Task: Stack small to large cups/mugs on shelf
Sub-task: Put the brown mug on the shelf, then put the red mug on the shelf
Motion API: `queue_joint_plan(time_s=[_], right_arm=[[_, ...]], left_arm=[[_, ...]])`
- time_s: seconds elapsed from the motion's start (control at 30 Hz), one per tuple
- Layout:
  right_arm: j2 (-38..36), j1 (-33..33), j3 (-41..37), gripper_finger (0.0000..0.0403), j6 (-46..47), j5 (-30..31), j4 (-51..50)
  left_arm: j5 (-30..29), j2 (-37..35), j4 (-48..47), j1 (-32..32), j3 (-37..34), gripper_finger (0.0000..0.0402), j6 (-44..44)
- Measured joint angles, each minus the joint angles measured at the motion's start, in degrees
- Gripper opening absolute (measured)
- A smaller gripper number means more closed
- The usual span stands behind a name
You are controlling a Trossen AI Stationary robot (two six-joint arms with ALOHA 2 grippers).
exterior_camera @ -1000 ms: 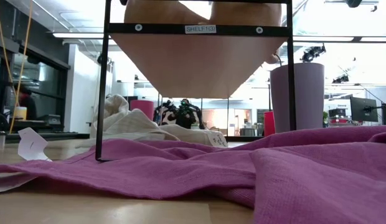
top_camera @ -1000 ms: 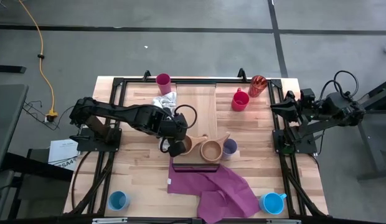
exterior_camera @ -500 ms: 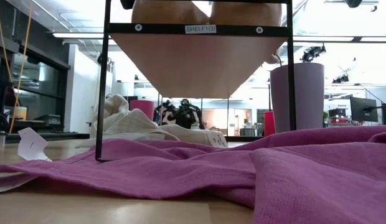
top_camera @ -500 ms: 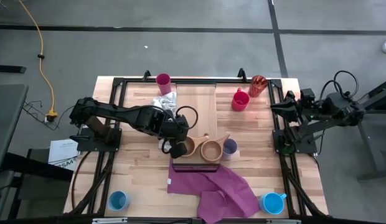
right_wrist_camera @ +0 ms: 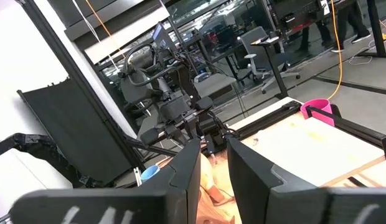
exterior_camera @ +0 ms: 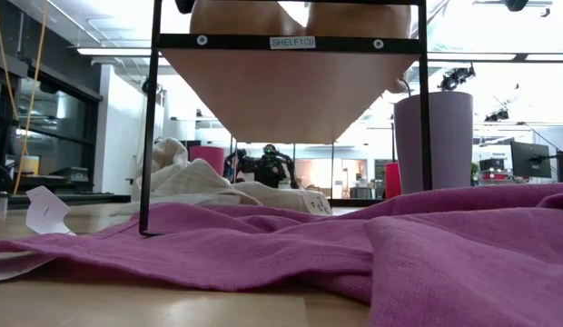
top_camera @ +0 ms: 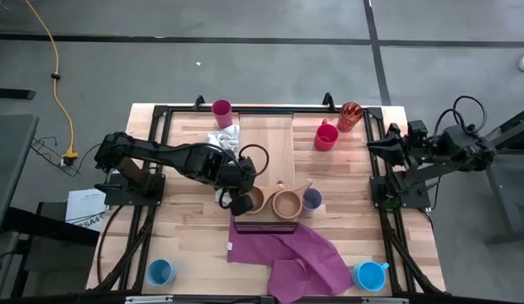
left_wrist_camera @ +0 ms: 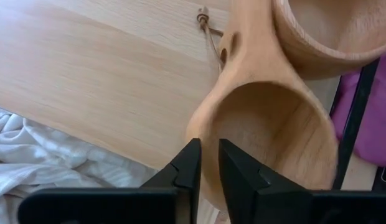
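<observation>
The tan wooden handled cup (left_wrist_camera: 268,134) I'm working on sits on the long light-wood shelf plank (top_camera: 268,139), close to its dark-framed near end, touching a second tan wooden cup (top_camera: 286,203) at its 3 o'clock, with a lavender tumbler (top_camera: 312,200) just beyond that one. My left gripper (left_wrist_camera: 204,163) straddles the first cup's rim at about 9 o'clock, one finger inside the bowl and one outside, with a narrow gap between them; I cannot tell whether they pinch the wall or have just slackened off it. I judge this to be the placing step for this cup, so the next move calls for letting go cleanly and lifting straight up, without dragging the cup or knocking its neighbour's handle. Around the plank, a white crumpled cloth (top_camera: 224,138) lies at 11 o'clock from my gripper, a magenta tumbler (top_camera: 221,110) beyond it, a red mug (top_camera: 325,135) and an orange-red translucent tumbler (top_camera: 350,116) toward 1 o'clock, and two blue mugs (top_camera: 161,272) at the table's near corners. A purple cloth (top_camera: 296,252) is heaped at 6 o'clock, right under the shelf's end, and could snag a low approach. My right gripper (right_wrist_camera: 211,163) waits well off by the table's right edge, its fingers parted and holding nothing.
</observation>
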Motion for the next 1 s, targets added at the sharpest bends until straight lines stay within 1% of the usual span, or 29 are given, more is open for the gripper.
queue_joint_plan(time_s=[0.17,0.3,0.5,0.7,0.83,1.0], right_arm=[[0.00,-0.01,0.00,0.0073,0.00,0.00,-0.15],[0.00,-0.01,0.00,0.0073,0.01,0.00,-0.15],[0.00,-0.02,0.00,0.0073,0.23,0.00,-0.15],[-0.04,-0.02,0.00,0.0073,-0.29,0.02,3.46],[-0.02,0.00,0.00,0.0073,-2.59,0.04,9.10],[-0.02,-0.02,0.00,0.0073,-6.14,0.03,16.31]], left_arm=[[-0.05,0.00,-0.02,0.00,-0.01,0.0074,-0.02],[-0.87,0.00,0.28,-0.02,0.00,0.0077,0.46],[-2.75,-0.51,4.66,0.02,0.00,0.0078,3.92],[-7.71,-2.23,10.07,0.02,0.00,0.0078,11.71],[-12.31,-5.27,14.83,0.68,0.00,0.0078,18.24],[-18.97,-10.76,20.47,0.82,0.00,0.0078,25.19]])
